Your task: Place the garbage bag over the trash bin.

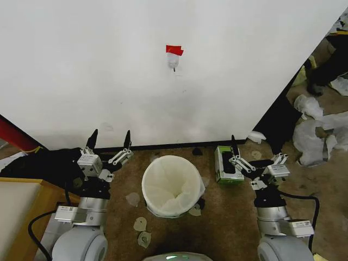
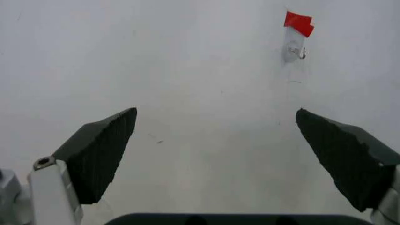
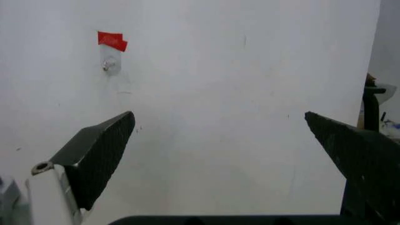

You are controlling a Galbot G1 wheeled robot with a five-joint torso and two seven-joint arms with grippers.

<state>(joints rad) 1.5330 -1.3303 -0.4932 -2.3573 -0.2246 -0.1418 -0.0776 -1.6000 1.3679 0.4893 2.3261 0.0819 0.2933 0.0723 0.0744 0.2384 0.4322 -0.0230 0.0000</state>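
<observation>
The left gripper (image 1: 110, 140) is raised beside the bin on the robot's left, its black ribbed fingers (image 2: 103, 154) spread wide apart with nothing between them, aimed at the plain white wall (image 1: 109, 65). The right gripper (image 1: 255, 149) mirrors it on the other side, fingers (image 3: 100, 154) likewise parted and empty, raised well above the small green and white box (image 1: 224, 166) on the floor. Both wrist views look toward the strip of red tape (image 2: 299, 23) holding a small hook to the wall.

Between the two arms stands the round cream-white plastic trash bin (image 1: 169, 209). The thin translucent white garbage bag (image 1: 173, 182) sits inside it, its wrinkled film lining the walls and folded over the rim, so by my reading the task looks essentially finished.

The remaining risk is the bag itself: the film looks loosely draped, bunching at the side nearer the right arm, and could slip back into the bin if brushed. A careless arm sweep could also nudge the light bin or knock the box
</observation>
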